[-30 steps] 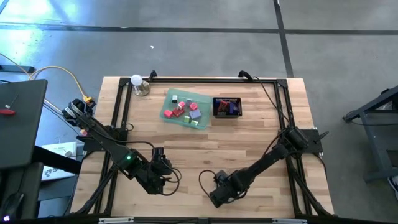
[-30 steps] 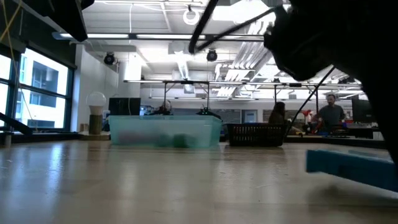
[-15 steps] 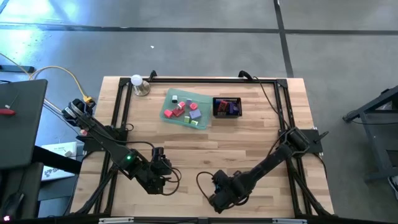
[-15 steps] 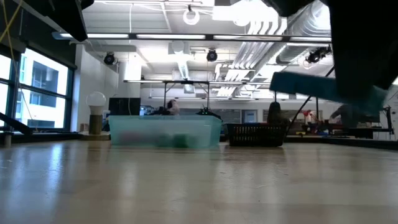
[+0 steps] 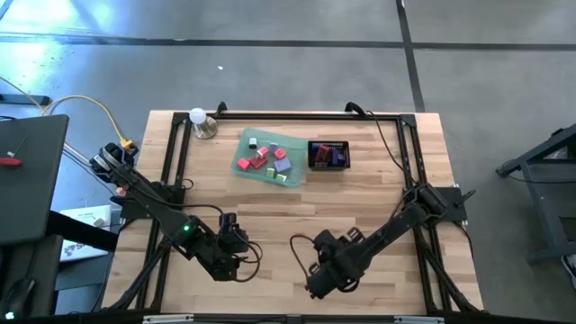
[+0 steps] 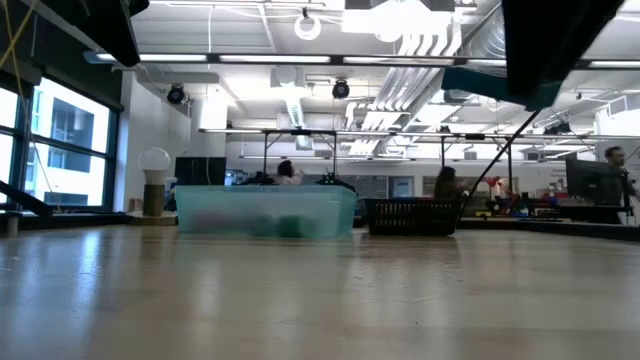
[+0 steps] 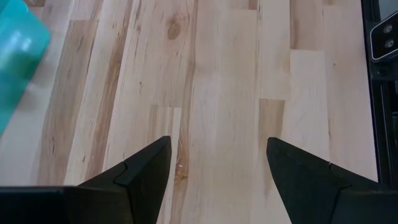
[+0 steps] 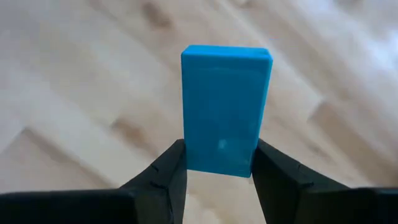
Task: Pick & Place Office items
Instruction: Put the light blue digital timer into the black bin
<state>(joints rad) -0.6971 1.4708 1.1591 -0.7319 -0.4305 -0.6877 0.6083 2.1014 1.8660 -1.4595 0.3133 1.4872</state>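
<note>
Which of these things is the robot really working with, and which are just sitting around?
Part of the job:
- blue block, held in the right gripper
- small office items in the green tray
- black mesh basket

Just there:
- lamp
- left gripper, open, empty

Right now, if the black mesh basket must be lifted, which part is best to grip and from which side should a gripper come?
Probably the rim of the black mesh basket, approached from above. It stands upright and open-topped beside the green tray, so one finger can go inside the wall and one outside. The side away from the tray looks freer. It already has some red and blue things in it.
</note>
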